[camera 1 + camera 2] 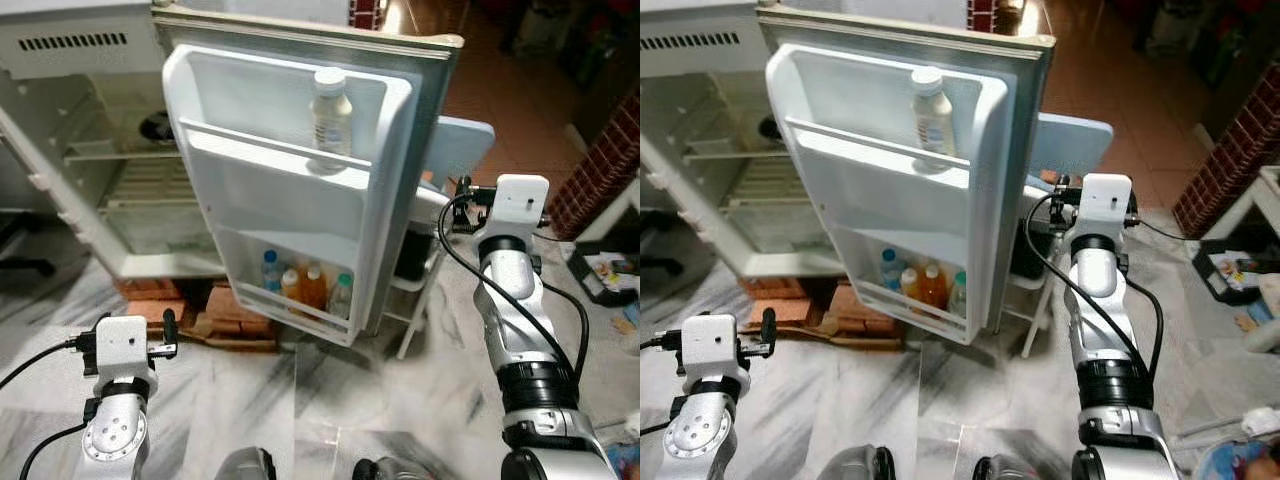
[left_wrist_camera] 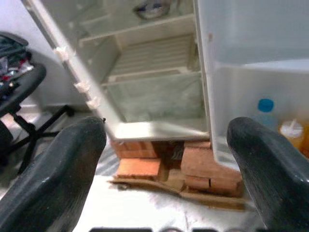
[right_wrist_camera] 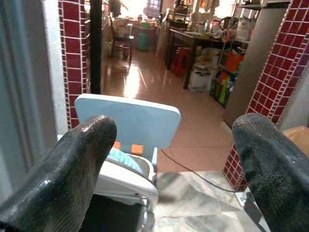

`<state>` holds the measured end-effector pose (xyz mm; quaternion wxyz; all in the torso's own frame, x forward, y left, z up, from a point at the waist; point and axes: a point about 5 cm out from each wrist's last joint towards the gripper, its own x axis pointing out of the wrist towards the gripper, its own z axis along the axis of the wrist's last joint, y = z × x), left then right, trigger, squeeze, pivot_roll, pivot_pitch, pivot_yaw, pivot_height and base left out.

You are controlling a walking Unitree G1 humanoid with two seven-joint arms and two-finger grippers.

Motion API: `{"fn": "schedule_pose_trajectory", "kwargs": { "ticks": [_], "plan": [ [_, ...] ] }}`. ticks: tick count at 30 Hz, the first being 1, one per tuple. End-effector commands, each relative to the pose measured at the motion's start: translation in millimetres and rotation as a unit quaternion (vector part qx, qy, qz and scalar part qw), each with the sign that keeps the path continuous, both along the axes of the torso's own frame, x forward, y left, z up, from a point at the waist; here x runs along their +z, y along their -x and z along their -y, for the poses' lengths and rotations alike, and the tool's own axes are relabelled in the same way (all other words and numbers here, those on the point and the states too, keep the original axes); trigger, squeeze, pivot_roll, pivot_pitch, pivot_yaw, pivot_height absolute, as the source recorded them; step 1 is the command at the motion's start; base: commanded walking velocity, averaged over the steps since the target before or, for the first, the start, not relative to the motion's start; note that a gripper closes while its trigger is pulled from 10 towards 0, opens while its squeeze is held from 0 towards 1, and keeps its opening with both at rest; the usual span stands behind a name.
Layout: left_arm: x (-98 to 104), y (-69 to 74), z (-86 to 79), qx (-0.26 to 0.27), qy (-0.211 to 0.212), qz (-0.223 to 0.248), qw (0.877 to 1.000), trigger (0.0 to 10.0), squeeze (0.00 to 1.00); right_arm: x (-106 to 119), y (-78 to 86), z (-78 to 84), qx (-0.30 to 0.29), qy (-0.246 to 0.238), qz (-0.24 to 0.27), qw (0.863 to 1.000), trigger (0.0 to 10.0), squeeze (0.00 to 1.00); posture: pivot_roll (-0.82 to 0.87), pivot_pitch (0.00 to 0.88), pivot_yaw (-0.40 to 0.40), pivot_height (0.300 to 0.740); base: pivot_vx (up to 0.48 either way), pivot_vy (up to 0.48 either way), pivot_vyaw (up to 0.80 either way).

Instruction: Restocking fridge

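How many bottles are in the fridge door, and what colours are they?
Tall milky white bottle on the upper door shelf: 1
Clear bottle with a blue cap on the bottom shelf: 1
Orange bottles on the bottom shelf: 2
Clear bottle with a green cap on the bottom shelf: 1
Total: 5

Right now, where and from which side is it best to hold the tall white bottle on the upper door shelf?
Probably grip the tall white bottle around its upper body below the cap, coming from the open front of the door shelf; it stands upright and the rail hides its base.
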<state>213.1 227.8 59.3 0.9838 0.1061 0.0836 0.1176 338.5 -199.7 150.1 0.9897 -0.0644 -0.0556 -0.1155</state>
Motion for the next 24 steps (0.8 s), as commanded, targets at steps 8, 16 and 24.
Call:
{"fn": "schedule_pose_trajectory", "kwargs": {
  "ticks": [8,16,24],
  "plan": [
    [1,2.7,-1.5,0.006,-0.005,0.004,1.000,10.0,0.00,-17,3.6,-16.0,0.049,-0.003,-0.040,0.998,10.0,0.00,0.03,0.081,0.021,0.740,0.000,0.000,0.00],
    [-9,19.6,-2.2,0.018,-0.013,-0.037,0.999,10.0,0.00,-32,-10.4,-48.7,0.068,-0.026,-0.102,0.992,10.0,0.00,0.03,0.077,0.023,0.740,0.000,0.000,0.00],
    [-32,63.4,-0.4,0.011,-0.011,-0.084,0.996,10.0,0.00,-20,-26.2,-79.5,0.126,-0.044,-0.105,0.985,10.0,0.00,0.06,0.078,0.008,0.740,0.000,0.000,0.00]
  ]
}}
